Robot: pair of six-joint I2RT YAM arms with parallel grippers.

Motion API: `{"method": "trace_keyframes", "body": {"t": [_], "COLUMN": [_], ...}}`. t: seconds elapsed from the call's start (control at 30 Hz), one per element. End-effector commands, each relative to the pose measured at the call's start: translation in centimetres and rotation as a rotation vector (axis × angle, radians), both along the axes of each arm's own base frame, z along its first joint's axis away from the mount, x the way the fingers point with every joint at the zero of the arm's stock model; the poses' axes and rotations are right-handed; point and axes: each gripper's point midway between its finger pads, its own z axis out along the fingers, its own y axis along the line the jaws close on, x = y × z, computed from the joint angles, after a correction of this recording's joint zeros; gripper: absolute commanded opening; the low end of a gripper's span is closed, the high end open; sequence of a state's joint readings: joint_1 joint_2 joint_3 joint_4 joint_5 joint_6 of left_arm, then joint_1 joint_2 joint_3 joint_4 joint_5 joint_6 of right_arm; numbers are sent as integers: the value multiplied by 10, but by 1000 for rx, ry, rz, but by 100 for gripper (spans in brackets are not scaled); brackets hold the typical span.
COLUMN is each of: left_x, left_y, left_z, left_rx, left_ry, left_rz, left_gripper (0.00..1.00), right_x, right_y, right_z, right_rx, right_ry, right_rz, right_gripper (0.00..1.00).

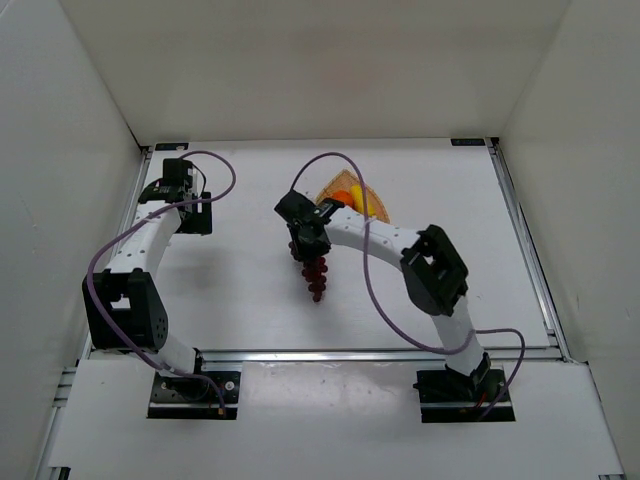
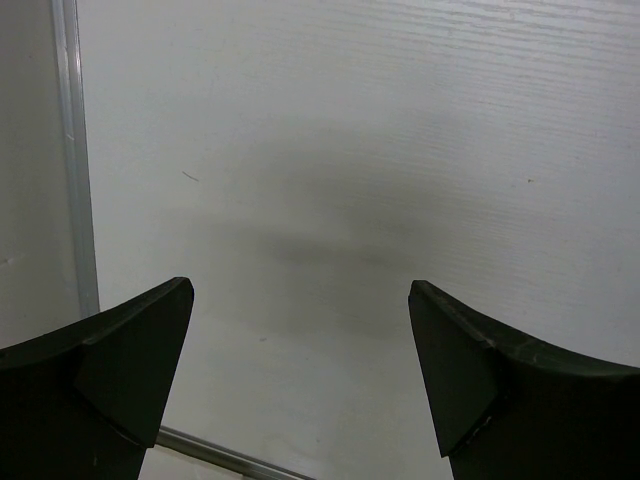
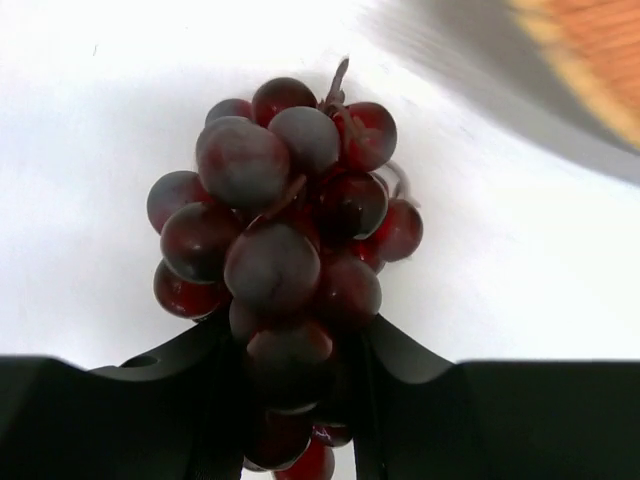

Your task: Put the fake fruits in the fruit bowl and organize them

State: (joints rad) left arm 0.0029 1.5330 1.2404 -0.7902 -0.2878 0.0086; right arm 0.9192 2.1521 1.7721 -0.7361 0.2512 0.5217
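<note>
My right gripper (image 1: 309, 250) is shut on the dark purple-red grape bunch (image 1: 315, 278), which hangs from it above the table's middle. In the right wrist view the grape bunch (image 3: 285, 255) fills the centre, clamped between the black fingers (image 3: 170, 375). The tan wicker fruit bowl (image 1: 374, 205) sits just behind the right arm, partly hidden by it. It shows blurred at the right wrist view's top right corner (image 3: 590, 45). An orange (image 1: 342, 196) and a yellow fruit (image 1: 357, 193) lie in it. My left gripper (image 1: 170, 190) is open and empty at the far left, over bare table (image 2: 330, 200).
White walls enclose the table on three sides. A metal rail (image 1: 525, 250) runs along the right edge and another along the left edge (image 2: 75, 170). A purple cable (image 1: 370, 270) loops off the right arm beside the grapes.
</note>
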Motion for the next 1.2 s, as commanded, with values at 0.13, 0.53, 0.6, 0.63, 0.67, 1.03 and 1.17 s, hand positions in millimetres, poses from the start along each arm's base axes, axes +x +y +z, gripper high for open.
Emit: {"method": "trace_keyframes", "body": {"t": [0.13, 0.53, 0.6, 0.63, 0.67, 1.03, 1.17], "left_x": [3, -15, -18, -18, -18, -18, -18], "left_y": [1, 4, 4, 4, 5, 8, 7], "left_z": [13, 7, 7, 6, 7, 3, 3], "left_rx": [-23, -8, -8, -8, 0, 0, -8], "left_ry": [-55, -32, -32, -32, -32, -14, -14], "left_rz": [12, 22, 22, 22, 27, 36, 32], "left_gripper": [100, 100, 100, 100, 100, 100, 100], "right_x": [47, 183, 190, 191, 192, 167, 158], "right_y": [-60, -94, -94, -100, -99, -128, -131], "right_z": [141, 134, 123, 120, 114, 90, 132], "right_rx": [-47, -398, -398, -408, -409, -424, -320], "right_ry": [-417, -652, -648, -641, -634, -519, -567], "right_rz": [43, -187, -201, -206, -209, -207, -282], "right_gripper": [22, 39, 45, 47, 49, 100, 100]}}
